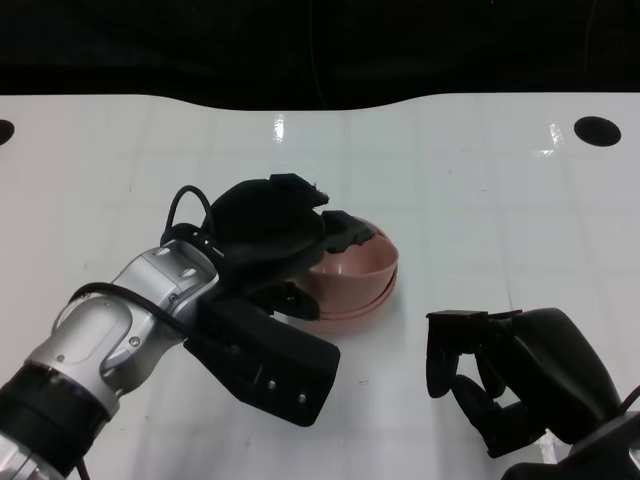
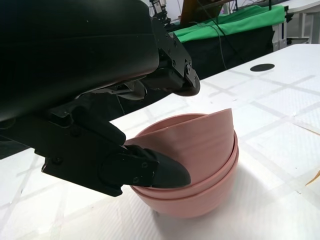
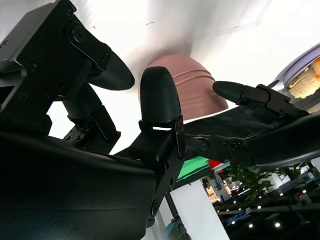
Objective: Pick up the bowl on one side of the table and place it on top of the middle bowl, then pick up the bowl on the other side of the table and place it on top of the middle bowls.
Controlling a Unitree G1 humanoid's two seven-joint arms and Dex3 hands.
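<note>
1. The pink bowls [image 1: 355,283] sit nested in a stack near the middle of the white table [image 1: 480,190]. They're a matte salmon pink, with smooth rounded sides.
2. In the left wrist view you can count three rims on the stack [image 2: 200,170]. The top bowl is tilted, one edge riding up higher than the ones under it, so it's not fully seated.
3. The left hand [image 1: 285,245] is on that top bowl: fingers hooked over the rim, thumb [image 2: 150,170] pressed against the outer wall, but it's opening to let go of it.
4. The right hand [image 1: 500,375] hangs just off to the side of the stack, holding nothing, fingers loosely apart.
5. The right wrist view shows the stack [image 3: 192,85] upside down between its fingers [image 3: 160,95].
</note>
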